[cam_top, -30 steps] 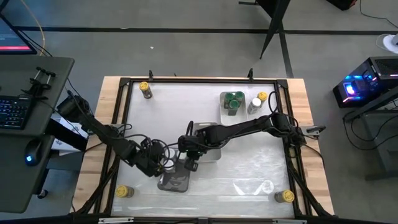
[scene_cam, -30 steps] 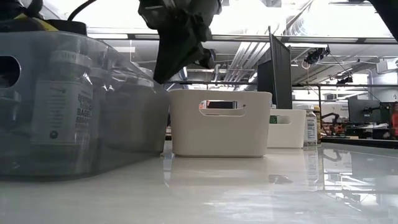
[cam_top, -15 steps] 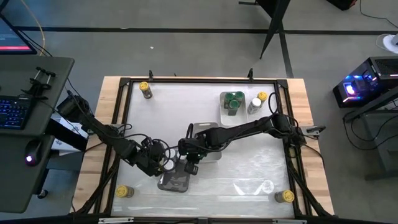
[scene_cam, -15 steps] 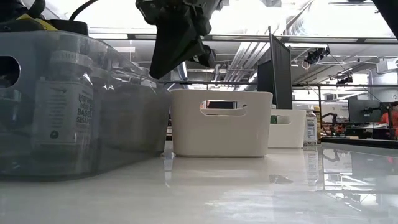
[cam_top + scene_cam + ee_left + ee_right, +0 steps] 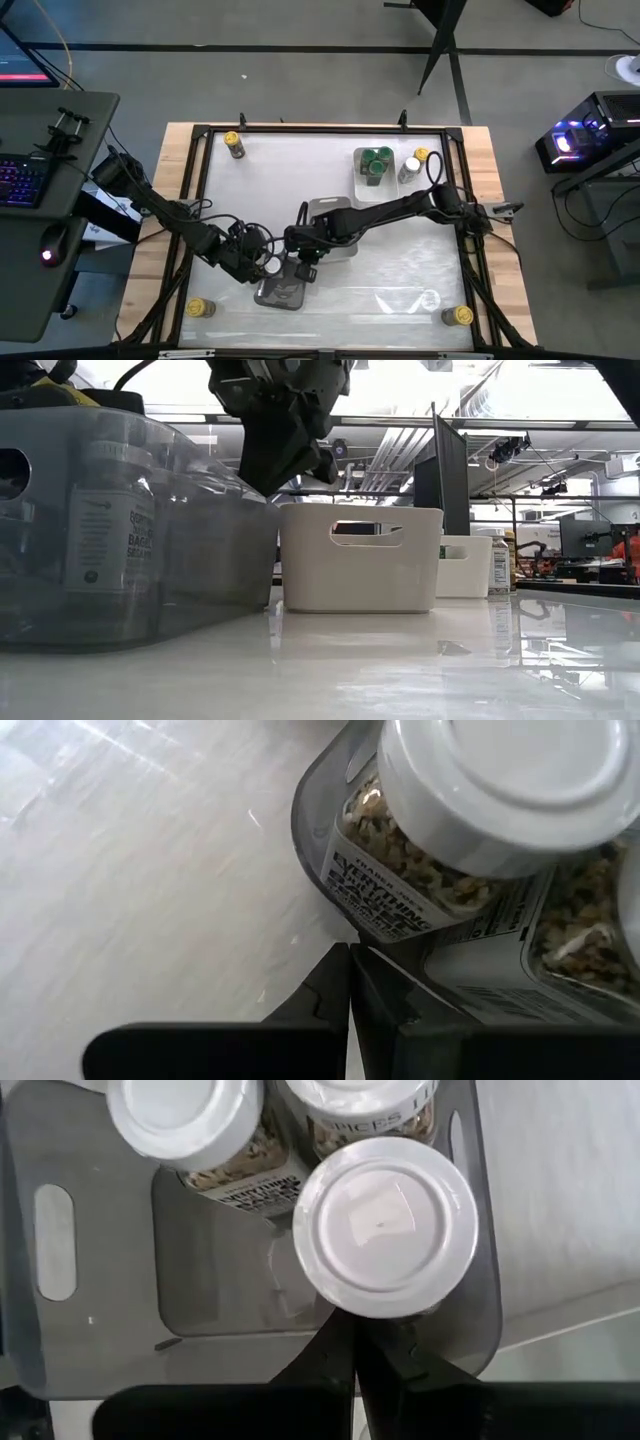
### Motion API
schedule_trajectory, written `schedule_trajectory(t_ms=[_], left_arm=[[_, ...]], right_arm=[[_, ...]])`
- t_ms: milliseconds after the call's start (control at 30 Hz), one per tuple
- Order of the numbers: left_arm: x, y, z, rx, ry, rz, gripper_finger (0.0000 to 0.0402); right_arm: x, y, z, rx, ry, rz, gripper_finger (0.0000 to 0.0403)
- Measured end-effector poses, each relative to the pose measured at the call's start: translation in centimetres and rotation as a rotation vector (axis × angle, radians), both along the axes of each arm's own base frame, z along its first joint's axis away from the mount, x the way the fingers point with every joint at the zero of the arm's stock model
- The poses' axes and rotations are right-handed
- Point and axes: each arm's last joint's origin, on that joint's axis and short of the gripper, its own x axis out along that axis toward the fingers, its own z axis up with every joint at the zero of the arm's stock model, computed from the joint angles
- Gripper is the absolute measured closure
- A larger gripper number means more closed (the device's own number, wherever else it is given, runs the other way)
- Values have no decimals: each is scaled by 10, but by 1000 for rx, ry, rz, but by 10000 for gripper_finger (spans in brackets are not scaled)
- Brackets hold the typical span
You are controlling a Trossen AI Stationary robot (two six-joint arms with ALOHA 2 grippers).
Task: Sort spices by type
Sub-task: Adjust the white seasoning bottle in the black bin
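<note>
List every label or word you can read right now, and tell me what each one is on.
"TRADER JOE'S" and "EVERYTHING": label of the white-lidded jar in the grey tray, left wrist view; the lines below are small and only partly legible.
"SPICES": label of a second white-lidded jar, right wrist view.
Label on the jar seen through the tray wall, low view: too blurred to read.

1. The left arm (image 5: 170, 215) reaches in from the table's left edge toward the middle front, bent at the elbow.
2. The left gripper (image 5: 268, 268) has its fingers (image 5: 325, 990) pressed together.
3. The right arm (image 5: 400, 208) stretches from the right edge across to the centre.
4. The right gripper (image 5: 303, 264) points downward, fingers (image 5: 345, 1345) closed, just beside the left one.
</note>
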Motion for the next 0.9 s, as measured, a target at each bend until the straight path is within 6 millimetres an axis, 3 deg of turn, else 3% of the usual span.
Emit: schedule_trajectory(t_ms=[200, 900], left_arm=[[0, 0, 0, 0, 0, 0, 401], [0, -1, 0, -16, 25, -41, 401]], right_arm=[[2, -1, -7, -20, 8, -10, 403], [-2, -5, -3, -110, 35, -22, 403]])
